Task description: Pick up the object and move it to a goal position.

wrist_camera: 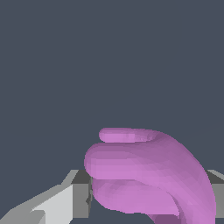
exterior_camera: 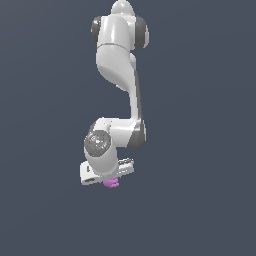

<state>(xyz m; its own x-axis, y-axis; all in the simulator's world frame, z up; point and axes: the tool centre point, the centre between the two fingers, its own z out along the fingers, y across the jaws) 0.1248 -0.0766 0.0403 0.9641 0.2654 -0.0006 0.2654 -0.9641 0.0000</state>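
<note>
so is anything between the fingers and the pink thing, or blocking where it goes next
Nothing visible. In the wrist view the pink object sits right between the fingers, touching them. In the exterior view it shows just under the gripper, with only plain dark background around. No goal marker is visible, so the path cannot be judged.

plain dark grey-blue ground (exterior_camera: 200,150), seamless; nothing identifiable resting on it.

You're looking at a bare simulated space, not a real room: flat slate-grey fills every direction, with no floor, wall or furniture. Only the smooth, untextured white arm (exterior_camera: 120,75), hanging from twelve o'clock, marks it as a render.
</note>
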